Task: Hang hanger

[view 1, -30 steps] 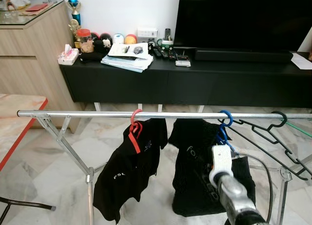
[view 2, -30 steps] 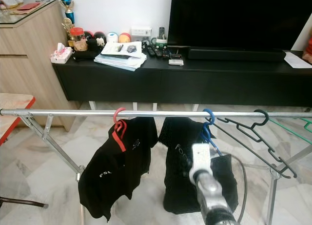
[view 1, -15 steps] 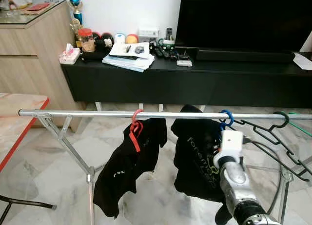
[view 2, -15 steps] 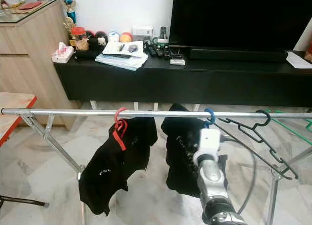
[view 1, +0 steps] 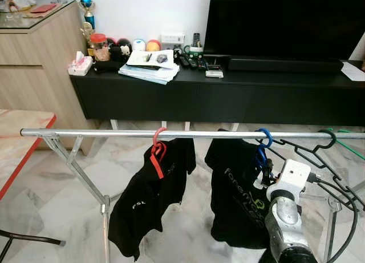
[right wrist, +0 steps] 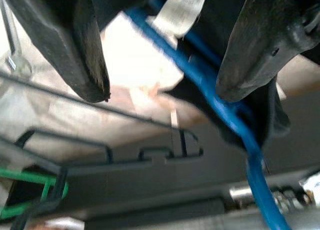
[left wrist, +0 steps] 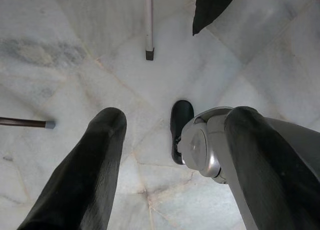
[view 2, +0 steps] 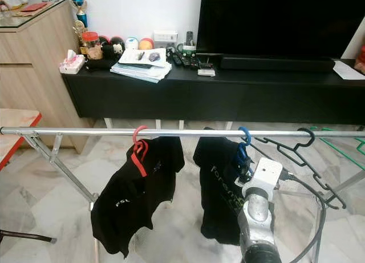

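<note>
Left pincer (left wrist: pixel 165 165): hung idle over the marble floor (left wrist: pixel 75 55), its two black fingers (left wrist: pixel 85 175) spread apart with nothing between them.
Wooden cabinet (view 1: pixel 34 63): stood far to the left of my right pincer, against the wall.
Rail (view 1: pixel 114 133): a silver bar that ran across in front of me, above my right pincer.
Red hanger (view 1: pixel 157 149): hooked on the rail well to the left of my right pincer, carrying a black shirt (view 1: pixel 151 200).
Black TV console (view 1: pixel 228 92): stood beyond the rail, with papers (view 1: pixel 149 66), remotes and small items on top.
Blue hanger (view 1: pixel 262 146): hooked on the rail just above my right pincer, with a second black shirt (view 1: pixel 236 200) with green lettering hanging from it.
Right pincer (right wrist: pixel 160 85): raised just under the rail at the blue hanger's neck, fingers parted; the blue hanger (right wrist: pixel 215 110) ran past the inside of one fingertip (right wrist: pixel 250 55), and I could not tell whether it touched.
Right arm (view 1: pixel 282 217): silver, reaching up from below, a black cable looping off its right side.
Black hanger (view 1: pixel 319 154): empty, hooked on the rail just right of my right pincer.
Green hanger (view 1: pixel 349 149): further right, partly behind the black one.
</note>
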Robot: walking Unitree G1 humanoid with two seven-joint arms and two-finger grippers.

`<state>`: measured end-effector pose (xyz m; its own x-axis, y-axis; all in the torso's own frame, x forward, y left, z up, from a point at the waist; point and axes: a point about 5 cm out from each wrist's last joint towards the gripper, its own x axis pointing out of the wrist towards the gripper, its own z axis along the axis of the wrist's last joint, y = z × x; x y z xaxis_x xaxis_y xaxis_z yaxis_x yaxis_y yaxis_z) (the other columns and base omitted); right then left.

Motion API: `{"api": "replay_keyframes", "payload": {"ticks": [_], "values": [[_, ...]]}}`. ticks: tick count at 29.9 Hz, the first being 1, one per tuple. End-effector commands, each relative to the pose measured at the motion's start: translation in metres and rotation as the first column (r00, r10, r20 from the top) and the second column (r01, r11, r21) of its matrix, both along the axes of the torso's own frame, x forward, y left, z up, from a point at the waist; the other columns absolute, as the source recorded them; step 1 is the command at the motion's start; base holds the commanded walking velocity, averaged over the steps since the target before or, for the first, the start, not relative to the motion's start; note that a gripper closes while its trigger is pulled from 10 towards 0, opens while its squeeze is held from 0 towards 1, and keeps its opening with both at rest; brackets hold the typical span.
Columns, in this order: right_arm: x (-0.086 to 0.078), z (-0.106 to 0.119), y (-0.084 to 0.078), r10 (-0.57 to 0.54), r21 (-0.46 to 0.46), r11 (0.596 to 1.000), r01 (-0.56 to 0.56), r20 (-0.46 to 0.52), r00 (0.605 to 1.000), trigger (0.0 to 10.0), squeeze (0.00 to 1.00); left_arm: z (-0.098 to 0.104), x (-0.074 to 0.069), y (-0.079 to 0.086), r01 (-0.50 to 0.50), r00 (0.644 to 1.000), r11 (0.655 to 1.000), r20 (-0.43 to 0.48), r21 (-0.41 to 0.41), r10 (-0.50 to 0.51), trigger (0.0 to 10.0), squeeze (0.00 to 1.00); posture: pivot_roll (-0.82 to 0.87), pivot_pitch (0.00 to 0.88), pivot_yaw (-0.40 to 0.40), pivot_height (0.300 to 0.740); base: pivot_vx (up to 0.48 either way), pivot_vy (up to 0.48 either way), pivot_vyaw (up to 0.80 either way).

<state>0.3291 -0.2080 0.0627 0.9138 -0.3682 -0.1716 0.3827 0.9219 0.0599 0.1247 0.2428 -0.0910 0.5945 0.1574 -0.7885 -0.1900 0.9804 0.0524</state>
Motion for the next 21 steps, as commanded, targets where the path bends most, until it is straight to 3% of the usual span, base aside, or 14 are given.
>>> {"api": "replay_keyframes", "payload": {"ticks": [1, 13, 21], "values": [[0.003, -0.002, 0.000, 0.007, 0.025, 1.000, -0.006, -0.046, 0.999, 10.0, 0.00, -0.002, -0.006, 0.002, -0.007, 1.000, 1.000, -0.020, 0.006, 0.007, 10.0, 0.00, 0.13, 0.058, -0.031, 0.740, 0.000, 0.000, 0.00], [0.016, 0.001, -0.007, 0.003, 0.137, 0.990, 0.018, -0.147, 0.989, 10.0, 0.00, -0.001, -0.005, 0.002, -0.009, 1.000, 1.000, -0.019, 0.003, 0.009, 10.0, 0.00, 0.14, 0.053, -0.028, 0.740, 0.000, 0.000, 0.00], [0.026, 0.008, 0.004, 0.076, 0.217, 0.975, -0.039, -0.166, 0.983, 10.0, 0.00, -0.001, -0.005, 0.002, -0.009, 1.000, 1.000, -0.019, 0.003, 0.009, 10.0, 0.00, 0.14, 0.051, -0.027, 0.740, 0.000, 0.000, 0.00]]}}
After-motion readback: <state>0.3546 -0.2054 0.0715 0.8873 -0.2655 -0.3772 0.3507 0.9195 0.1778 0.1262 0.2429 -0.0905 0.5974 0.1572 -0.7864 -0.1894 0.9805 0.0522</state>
